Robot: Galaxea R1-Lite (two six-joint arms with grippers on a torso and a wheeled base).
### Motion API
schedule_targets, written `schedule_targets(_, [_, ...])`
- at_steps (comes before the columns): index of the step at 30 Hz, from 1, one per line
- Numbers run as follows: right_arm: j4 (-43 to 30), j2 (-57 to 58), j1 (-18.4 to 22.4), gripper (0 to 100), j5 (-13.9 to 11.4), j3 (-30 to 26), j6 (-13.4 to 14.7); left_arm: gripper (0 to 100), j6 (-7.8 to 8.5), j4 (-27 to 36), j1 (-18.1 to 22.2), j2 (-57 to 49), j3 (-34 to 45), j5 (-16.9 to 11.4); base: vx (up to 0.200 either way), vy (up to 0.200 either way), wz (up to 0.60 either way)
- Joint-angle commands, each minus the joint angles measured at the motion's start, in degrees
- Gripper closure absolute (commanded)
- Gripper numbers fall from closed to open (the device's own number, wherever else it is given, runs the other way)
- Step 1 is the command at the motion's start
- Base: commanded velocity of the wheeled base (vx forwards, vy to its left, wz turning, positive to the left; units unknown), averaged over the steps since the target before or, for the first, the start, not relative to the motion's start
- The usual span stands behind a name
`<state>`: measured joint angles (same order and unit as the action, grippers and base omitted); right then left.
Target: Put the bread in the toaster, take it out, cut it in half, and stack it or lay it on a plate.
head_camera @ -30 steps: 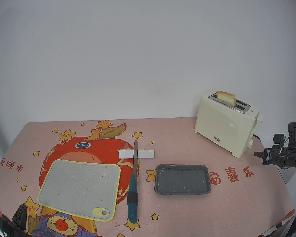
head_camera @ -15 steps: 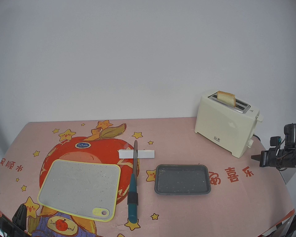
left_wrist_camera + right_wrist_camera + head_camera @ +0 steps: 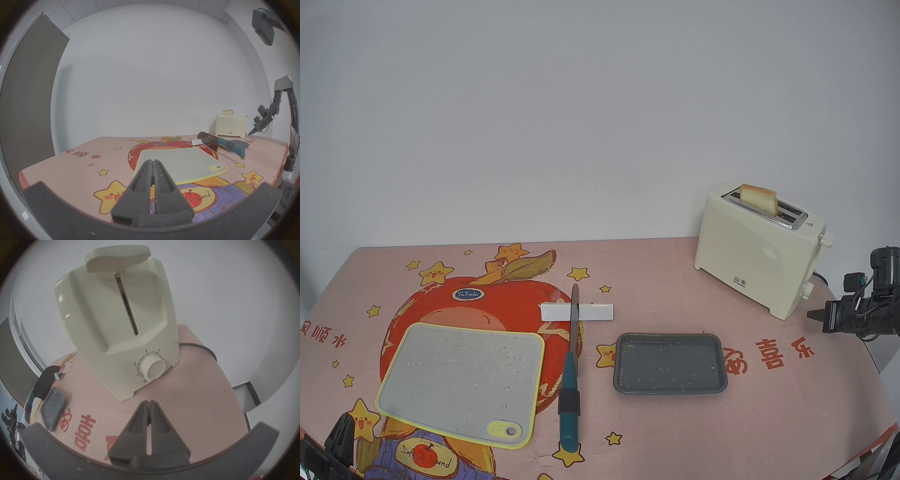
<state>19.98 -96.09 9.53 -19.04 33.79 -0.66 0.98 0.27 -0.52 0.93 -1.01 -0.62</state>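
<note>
Pink table [image 3: 675, 275], bread [image 3: 759, 199] upright in toaster [image 3: 756, 256], closed right hand [image 3: 810, 313] alongside, closed left hand [image 3: 153, 163] well apart.

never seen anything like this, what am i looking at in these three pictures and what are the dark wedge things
This is a two-armed robot at a table with a pink cartoon-apple cloth. The wide picture comes from a camera on its head; the other two from cameras on its wrists. The dark wedges are its grippers, the left gripper and the right gripper, both shut and holding nothing. The right one is near the cream toaster, which has a slice of bread standing in one slot. Also on the table: a grey cutting board with a yellow rim, a teal-handled knife with its blade across a small white rest, and a dark grey rectangular plate.
</note>
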Motion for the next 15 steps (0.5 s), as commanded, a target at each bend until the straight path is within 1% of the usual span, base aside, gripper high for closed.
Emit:
schedule_targets(1, [2.7,-1.65,-0.04,100,0.23,-0.04,0.13,100,-0.01,0.0,0.0,0.04,0.92,0.01,0.0,0.0,0.0])
schedule_targets(7, [3.84,-2.88,-0.13,100,1.02,-0.04,0.13,100,-0.01,0.0,0.0,0.04,0.92,0.01,0.0,0.0,0.0])
schedule_targets(15, [4.01,-3.76,-0.66,100,1.11,0.31,0.13,100,-0.01,0.0,0.0,0.04,0.92,0.01,0.0,0.0,0.0])
